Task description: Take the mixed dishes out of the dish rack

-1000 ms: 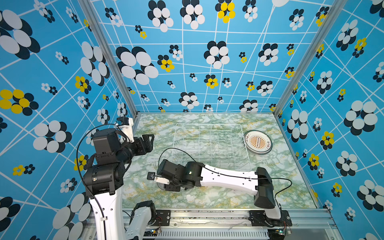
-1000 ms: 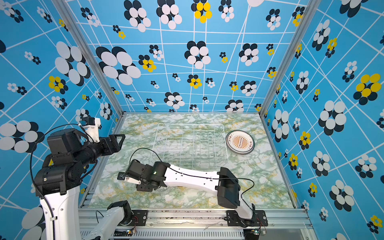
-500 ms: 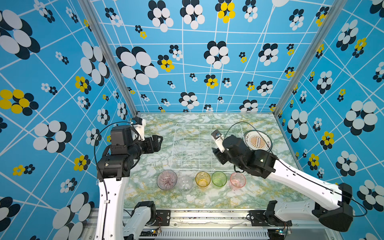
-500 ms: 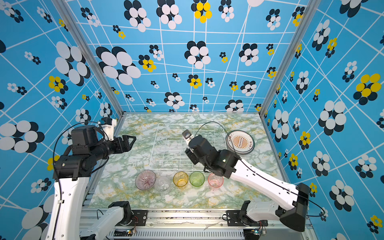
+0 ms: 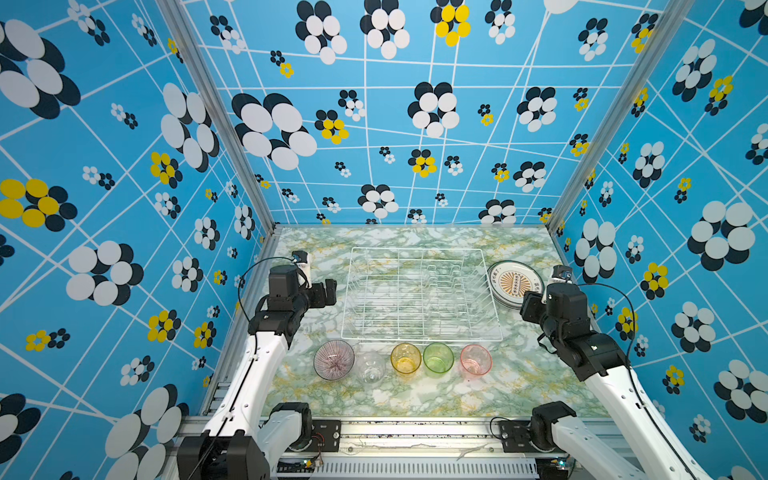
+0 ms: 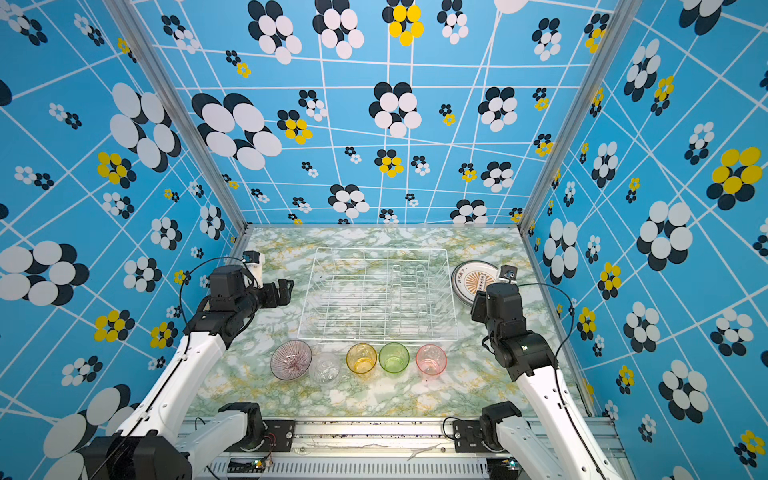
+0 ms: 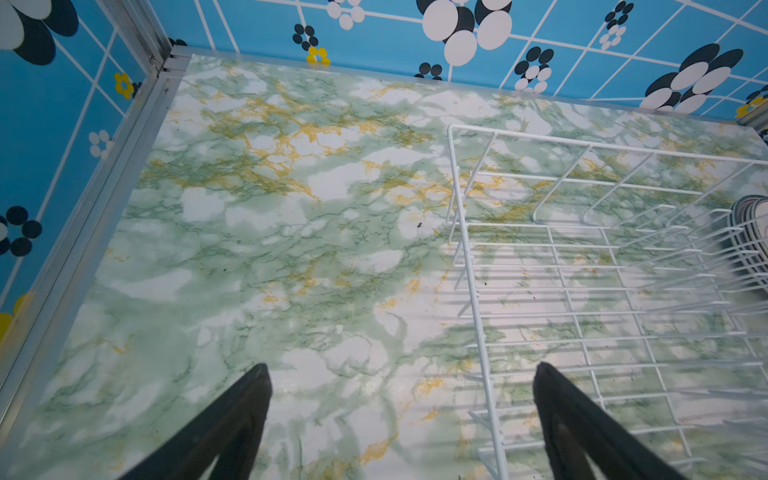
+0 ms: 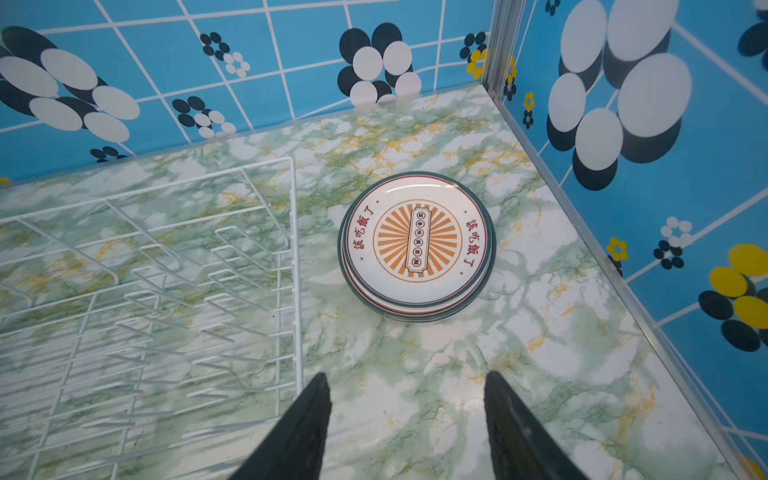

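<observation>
The dish rack (image 5: 419, 291) sits in the middle of the marbled table (image 5: 519, 374), its wire floor and upright prongs showing bare in both wrist views. The dishes all stand outside it. Along its near side runs a row, close to the rack's front edge. From the left it holds the striped ribbed bowl (image 5: 333, 360), the clear tumbler (image 5: 371, 366), the amber tumbler (image 5: 405, 358), the green tumbler (image 5: 438, 357) and the pink tumbler (image 5: 476, 360), all with their mouths up. The bowl and the clear tumbler are nearly touching. Just beside the rack's right wall lies a flat stack of printed plates (image 8: 417, 245), face up with an orange sunburst. The left gripper (image 7: 401, 368) hovers beside the rack's left wall, jaws spread wide and holding nothing. The right gripper (image 8: 405, 376) hangs above the table near the plates, jaws apart and likewise unladen.
</observation>
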Controlling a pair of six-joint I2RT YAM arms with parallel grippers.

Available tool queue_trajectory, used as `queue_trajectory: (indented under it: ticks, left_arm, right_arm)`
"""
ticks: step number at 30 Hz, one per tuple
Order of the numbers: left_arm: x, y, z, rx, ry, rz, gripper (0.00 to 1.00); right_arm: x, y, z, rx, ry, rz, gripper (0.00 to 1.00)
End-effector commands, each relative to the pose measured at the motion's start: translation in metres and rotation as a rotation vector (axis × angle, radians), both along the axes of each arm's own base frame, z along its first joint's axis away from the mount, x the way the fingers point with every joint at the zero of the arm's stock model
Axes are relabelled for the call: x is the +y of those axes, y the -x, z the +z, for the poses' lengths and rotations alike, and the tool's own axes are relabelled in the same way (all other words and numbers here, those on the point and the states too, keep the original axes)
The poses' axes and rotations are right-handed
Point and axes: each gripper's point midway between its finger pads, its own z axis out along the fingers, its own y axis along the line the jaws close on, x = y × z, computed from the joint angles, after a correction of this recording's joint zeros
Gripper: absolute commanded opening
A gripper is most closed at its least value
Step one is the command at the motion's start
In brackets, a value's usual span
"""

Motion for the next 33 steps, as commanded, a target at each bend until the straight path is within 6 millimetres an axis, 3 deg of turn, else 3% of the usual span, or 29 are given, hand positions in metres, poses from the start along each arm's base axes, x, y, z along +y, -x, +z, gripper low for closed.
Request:
queue_trajectory:
  ticks: [1, 6, 10, 15, 18, 19, 26, 29, 33]
  left_arm:
    - [0.019, -0.021, 0.009, -0.180, -0.018, 0.017, 0.99]
    - [0.029, -0.023, -0.015, -0.314, -0.023, 0.017, 0.99]
    - [0.025, -0.036, -0.057, -0.260, 0.035, 0.007, 0.99]
    - [0.015, -0.043, -0.081, -0.292, 0.002, -0.030, 0.99]
    - [-0.004, -0.041, -0.095, -0.291, -0.079, -0.091, 0.99]
    - [-0.015, -0.045, -0.094, -0.319, -0.102, -0.128, 0.99]
    - [-0.015, -0.041, -0.097, -0.295, -0.117, -0.120, 0.99]
    - [-0.015, -0.041, -0.096, -0.296, -0.118, -0.121, 0.99]
    - [-0.012, -0.045, -0.098, -0.275, -0.115, -0.107, 0.99]
  right_arm:
    - [0.005, -0.011, -0.004, -0.039, -0.051, -0.001, 0.62]
    - [0.001, -0.023, -0.014, -0.027, -0.038, -0.015, 0.62]
    - [-0.004, -0.031, -0.027, -0.015, -0.032, -0.039, 0.62]
    - [-0.018, -0.037, -0.027, -0.074, -0.011, -0.092, 0.62]
    - [-0.031, -0.037, -0.027, -0.141, 0.036, -0.144, 0.65]
    - [-0.035, -0.036, -0.029, -0.169, 0.049, -0.163, 0.65]
    - [-0.050, -0.042, -0.056, -0.326, 0.092, -0.213, 0.70]
    - [-0.062, -0.050, -0.071, -0.327, 0.095, -0.251, 0.72]
    - [-0.062, -0.065, -0.086, -0.279, 0.115, -0.234, 0.74]
